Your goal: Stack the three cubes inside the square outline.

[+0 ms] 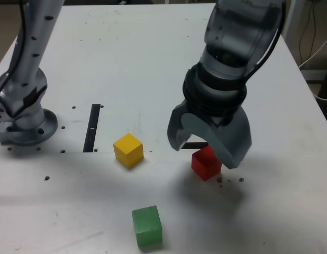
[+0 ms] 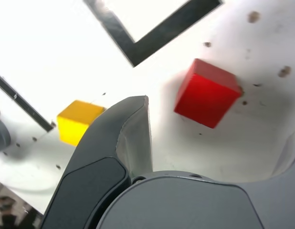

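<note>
The red cube (image 1: 206, 163) (image 2: 207, 93) lies on the white table just outside a corner of the square outline (image 2: 152, 33). In the exterior view only a short black piece of that outline (image 1: 195, 144) shows behind the fingers. My gripper (image 1: 206, 148) (image 2: 214, 138) hangs open a little above the red cube, its jaws spread wide and holding nothing. The yellow cube (image 1: 128, 150) (image 2: 76, 119) sits to the exterior view's left of the gripper. Alone near the front edge sits the green cube (image 1: 147, 225), which the wrist view does not show.
A thin black strip (image 1: 93, 127) (image 2: 23, 102) is stuck to the table beside the yellow cube. The arm's base (image 1: 26, 127) stands at the exterior view's left edge. Small dark specks (image 1: 229, 180) dot the table by the red cube.
</note>
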